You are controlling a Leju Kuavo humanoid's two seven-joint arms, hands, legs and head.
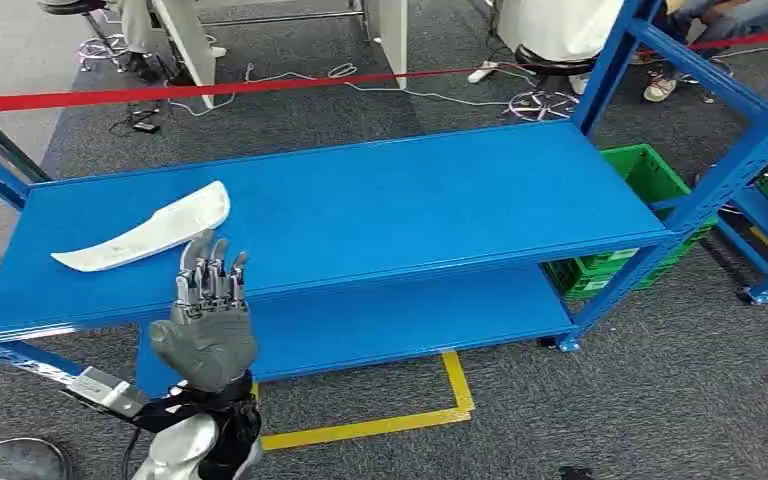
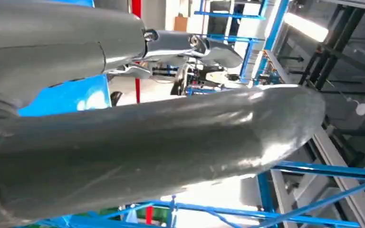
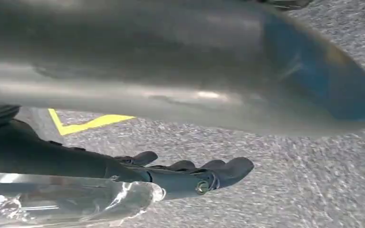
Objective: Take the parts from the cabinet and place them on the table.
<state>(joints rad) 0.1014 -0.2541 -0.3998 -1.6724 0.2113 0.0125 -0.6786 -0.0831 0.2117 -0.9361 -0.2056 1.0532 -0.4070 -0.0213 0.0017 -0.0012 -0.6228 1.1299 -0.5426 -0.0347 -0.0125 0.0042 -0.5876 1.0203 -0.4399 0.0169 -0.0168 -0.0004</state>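
Observation:
A long white curved part (image 1: 150,238) lies flat on the left end of the blue shelf top (image 1: 410,200). My left hand (image 1: 205,320) is raised in front of the shelf's front edge, just short of the part's near side, its fingers straight and apart, holding nothing. The left wrist view shows this hand's grey thumb (image 2: 171,142) close up. My right hand (image 3: 190,173) hangs over the grey carpet with its dark fingers stretched out and nothing between them and the thumb. A glossy clear shape (image 3: 62,199) shows beside those fingers; I cannot tell what it is.
A lower blue shelf (image 1: 410,315) sits under the top. Green crates (image 1: 650,175) stand at the right end, beside blue rack uprights (image 1: 720,180). Red barrier tape (image 1: 210,88) runs behind, with chairs and a person's feet (image 1: 660,85) beyond. Yellow tape (image 1: 380,425) marks the carpet.

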